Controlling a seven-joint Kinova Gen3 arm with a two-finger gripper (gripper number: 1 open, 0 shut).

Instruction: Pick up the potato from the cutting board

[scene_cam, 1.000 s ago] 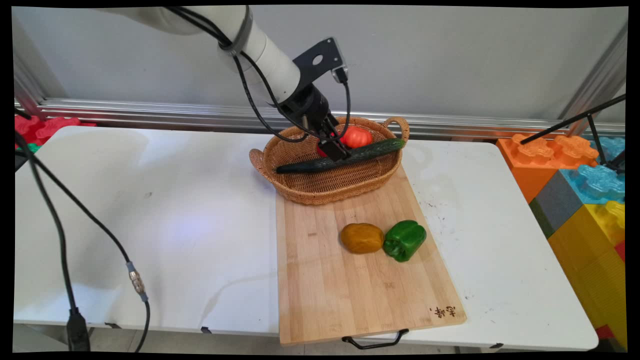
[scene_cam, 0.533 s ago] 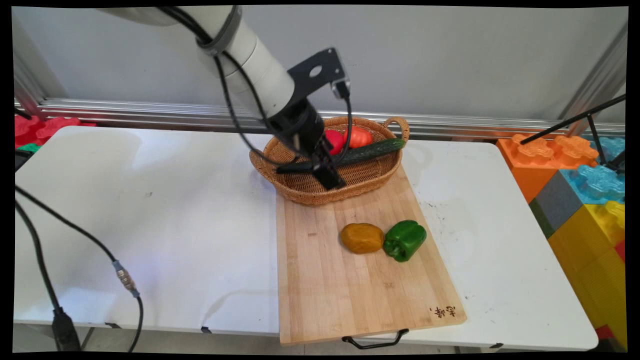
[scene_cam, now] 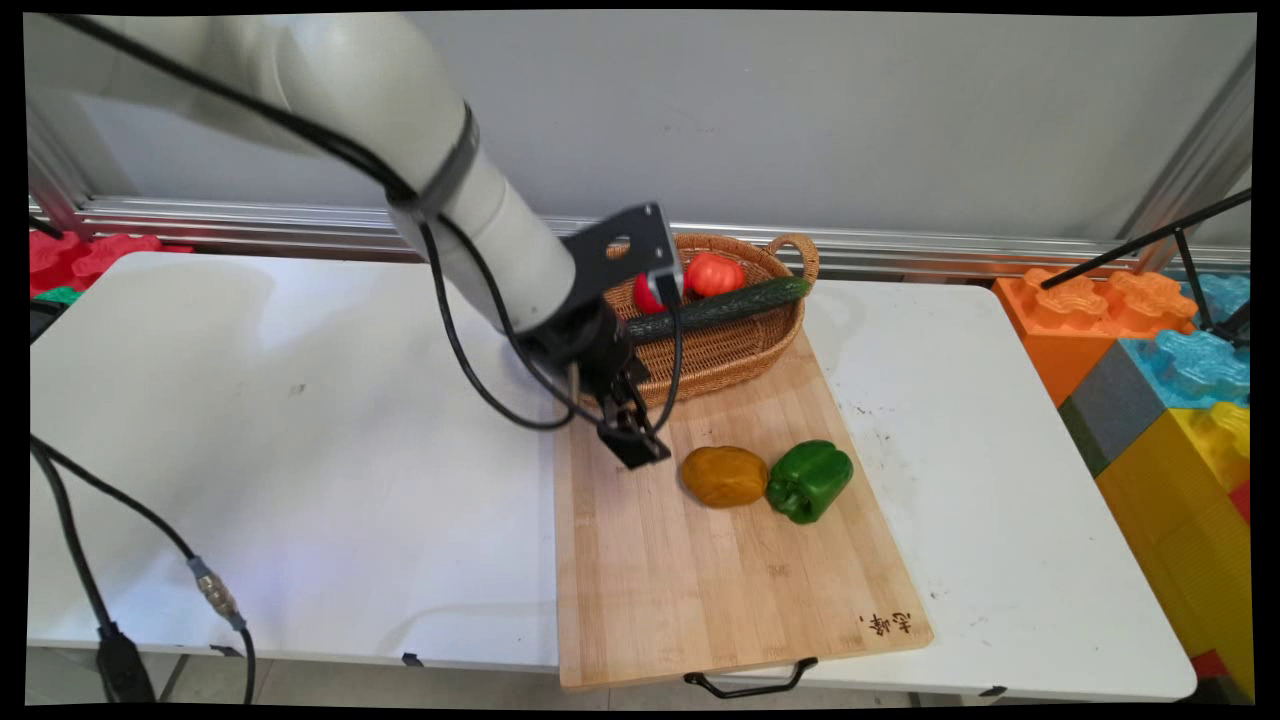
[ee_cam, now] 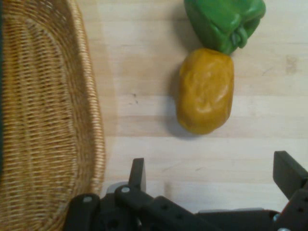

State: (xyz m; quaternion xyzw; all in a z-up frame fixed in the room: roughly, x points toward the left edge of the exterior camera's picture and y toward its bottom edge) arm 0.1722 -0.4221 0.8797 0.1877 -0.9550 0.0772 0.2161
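A: Where's the gripper point(scene_cam: 640, 450)?

B: Well above the board point(scene_cam: 700, 580), just past the near rim of the basket point(scene_cam: 700, 365). Jaws spread wide, nothing between them; the hand view shows bare wood in the gap.

A: Nearest thing?

B: The potato point(ee_cam: 205, 91), below and ahead of the gripper, not touching it. The pepper point(ee_cam: 224, 19) sits on the potato's far side from the gripper, butted against it.

A: How would the potato handle?

B: My read: firm, fairly heavy for its size, dull skin, so decent friction. It's lumpy and rounded, so it could roll if pinched off-centre. I'd take it across the short axis at the middle, where it's widest.

A: And the pepper?

B: Probably hollow and light, with glossy skin, so more slippery. The lobes give flats to pinch on. Its contact with the potato leaves no finger room on that side.

A: Rest of the scene?

B: In the basket: a cucumber point(scene_cam: 720, 305) lying across it, with a tomato point(scene_cam: 714, 273) and a second red item I can't identify behind it. The basket's near edge sits on the board; the board lies on the worktop point(scene_cam: 300, 450).
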